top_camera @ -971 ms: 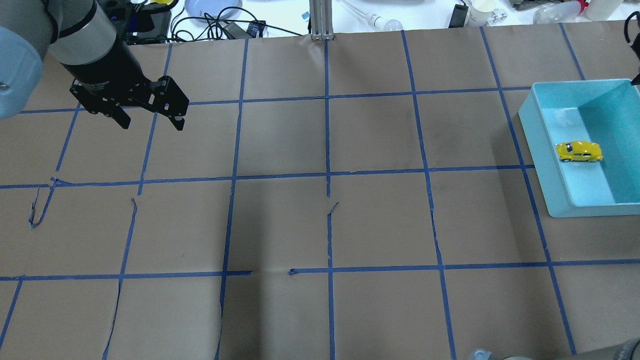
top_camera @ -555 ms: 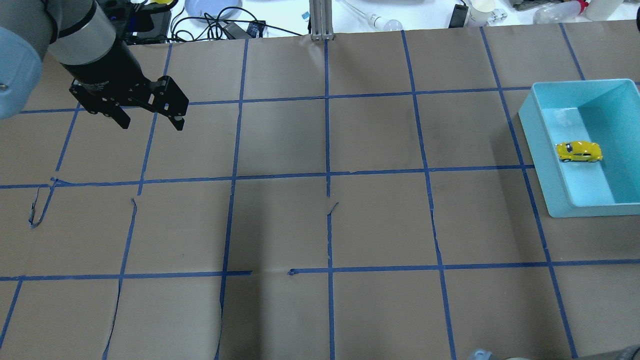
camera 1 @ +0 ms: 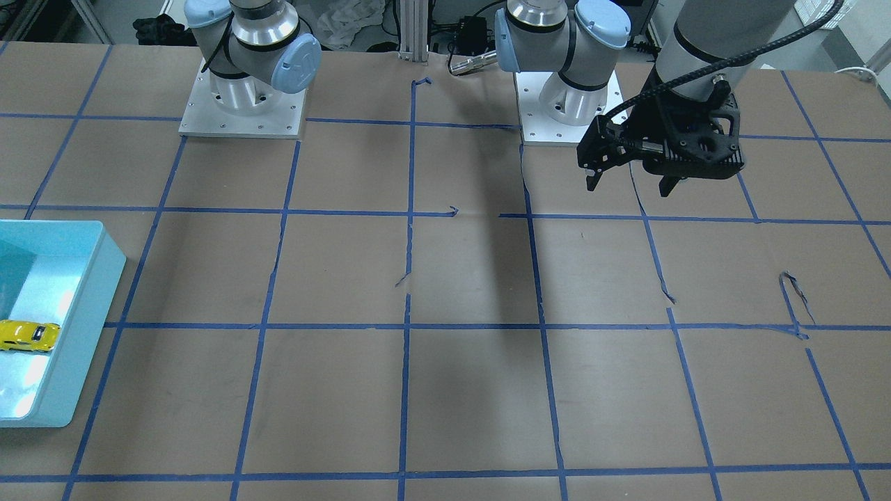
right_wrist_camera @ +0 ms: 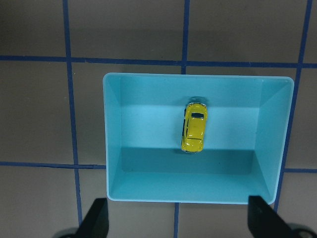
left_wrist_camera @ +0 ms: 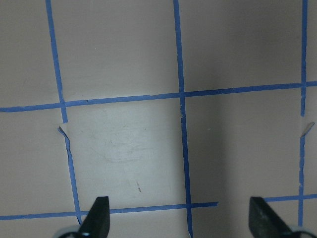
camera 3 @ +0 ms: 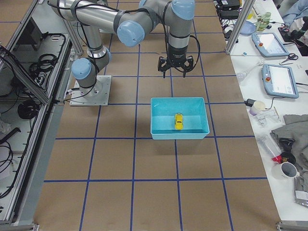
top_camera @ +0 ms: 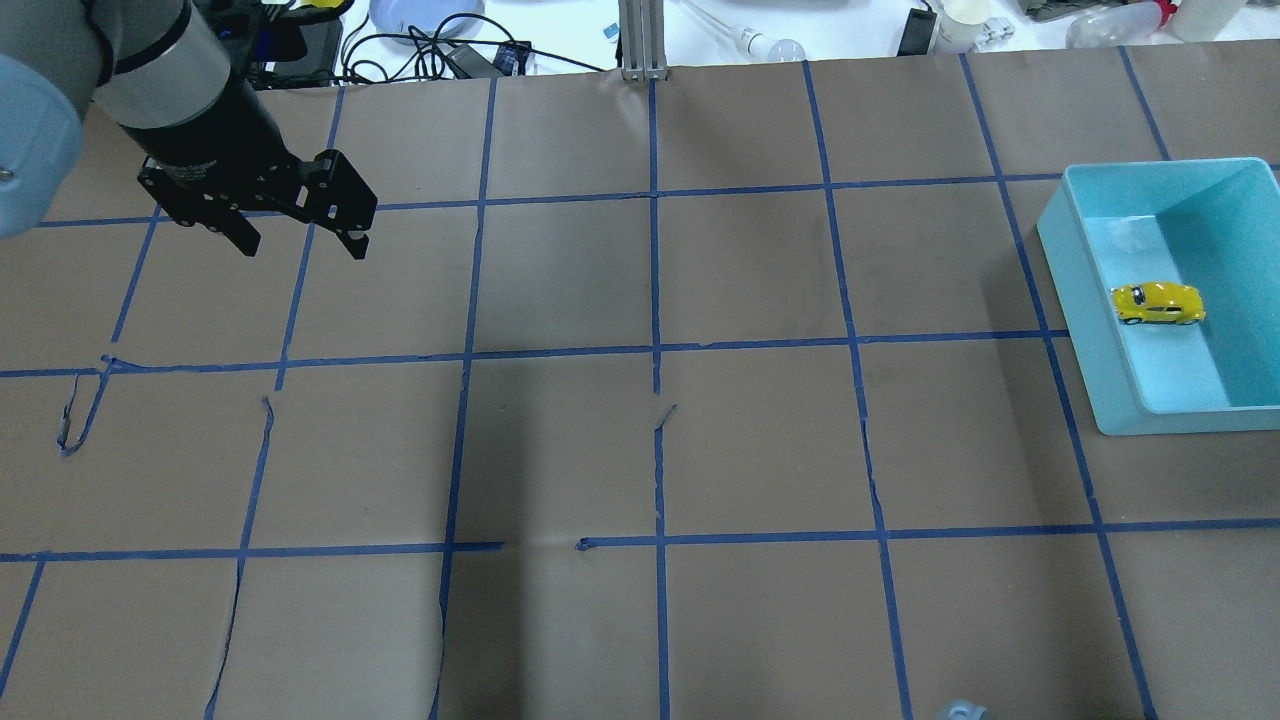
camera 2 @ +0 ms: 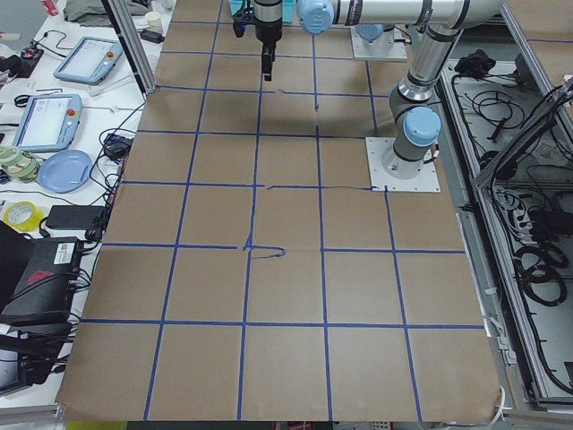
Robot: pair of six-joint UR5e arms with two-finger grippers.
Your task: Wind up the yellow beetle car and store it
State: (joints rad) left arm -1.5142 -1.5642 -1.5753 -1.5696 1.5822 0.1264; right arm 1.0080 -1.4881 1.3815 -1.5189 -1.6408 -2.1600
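Yellow beetle car (right_wrist_camera: 193, 127): on its wheels inside turquoise bin (right_wrist_camera: 113, 148), ahead of right jaws, in line with their gap. Right jaws: apart. Left jaws: apart, over worktop (left_wrist_camera: 124, 148), well away from car

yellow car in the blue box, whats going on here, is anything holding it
Nothing is holding it. The yellow beetle car sits upright on the floor of the teal bin, at the robot's right end of the table. The right gripper hangs open and empty, its camera looking down into the bin. The left gripper hovers open at the opposite end. Storing looks done.
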